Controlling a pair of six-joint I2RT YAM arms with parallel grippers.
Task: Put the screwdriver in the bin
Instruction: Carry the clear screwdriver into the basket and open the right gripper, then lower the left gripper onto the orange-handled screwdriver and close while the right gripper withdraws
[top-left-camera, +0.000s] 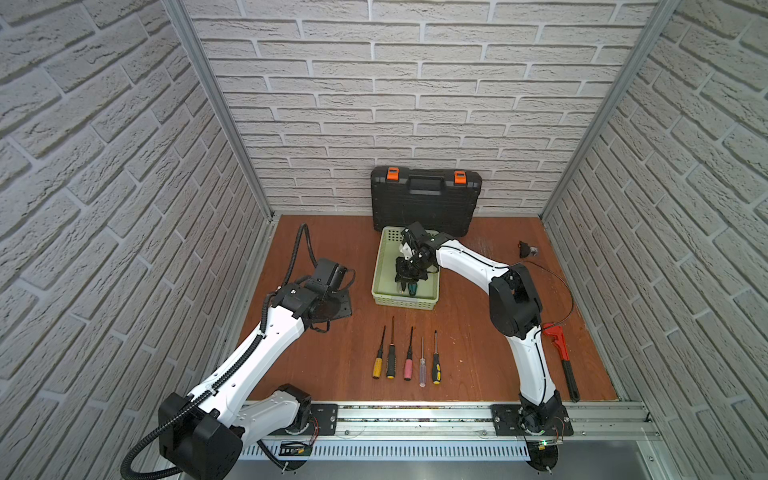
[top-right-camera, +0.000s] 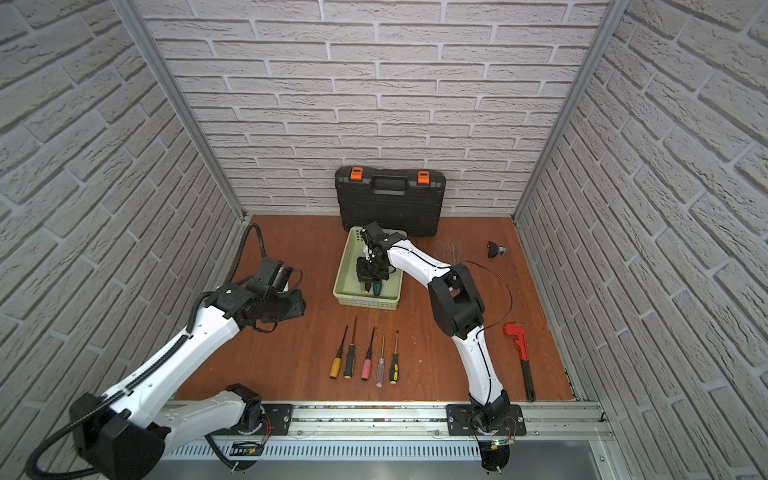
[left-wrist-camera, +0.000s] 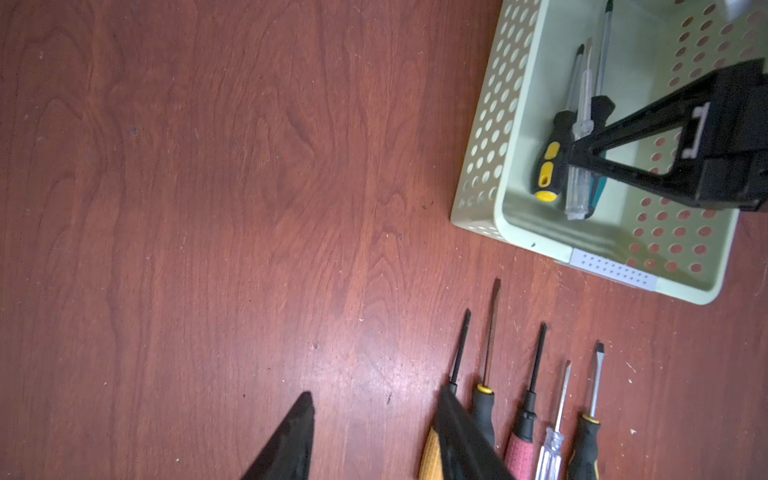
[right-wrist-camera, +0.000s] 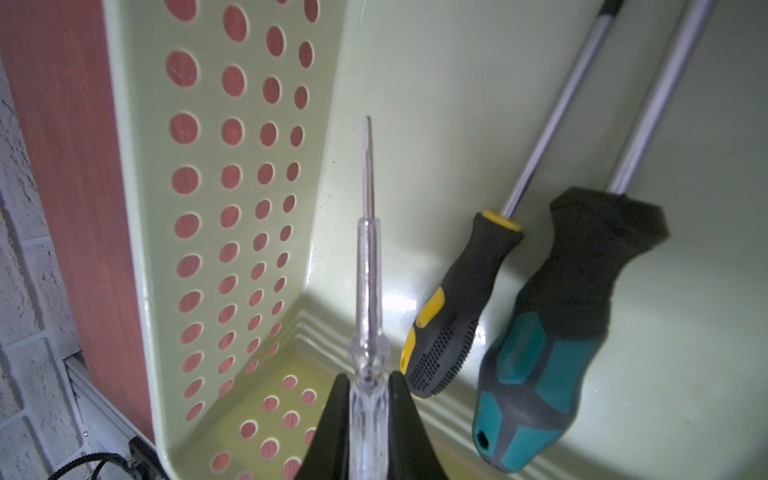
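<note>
The right gripper (right-wrist-camera: 368, 399) clamps a clear-handled screwdriver (right-wrist-camera: 368, 291) inside the bin (right-wrist-camera: 137, 208), beside a teal screwdriver (right-wrist-camera: 540, 374). The left gripper (left-wrist-camera: 376, 397), at the bin's nine o'clock, gapes empty.

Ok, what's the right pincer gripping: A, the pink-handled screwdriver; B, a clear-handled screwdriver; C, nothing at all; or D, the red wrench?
B: the right wrist view shows the right pincer closed on the clear-handled screwdriver, held over the bin.
</note>
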